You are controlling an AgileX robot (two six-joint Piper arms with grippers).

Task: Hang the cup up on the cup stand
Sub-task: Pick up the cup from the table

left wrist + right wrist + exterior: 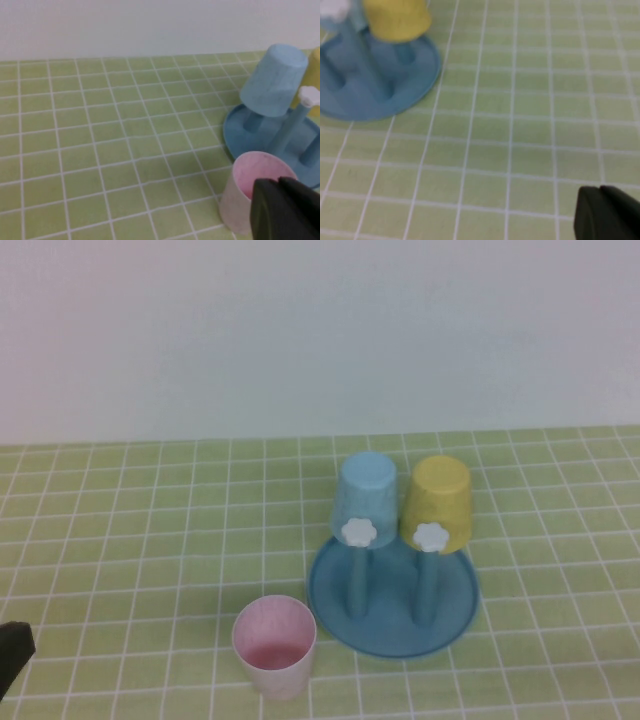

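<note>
One pink cup (274,645) upright beside cup stand (395,625); end effectors high.

The green-tiled, white-gridded desk (150,540) carries an upright pale pink plastic tumbler (275,645) just beside the round-based blue plastic cup stand (395,602).

1. Light blue cup (366,495): upside down, raised off the tabletop, on the left of the two cups in the high view. It also shows tilted in the left wrist view (274,80).
2. Yellow cup (438,502): upside down, raised likewise, just beside the blue one on its right; whether they touch is unclear.
3. Table covering (150,540): light green squares with thin white grid lines, running across the whole work surface.
4. Back wall (300,330): plain white, meeting the green surface at the far edge.
</note>
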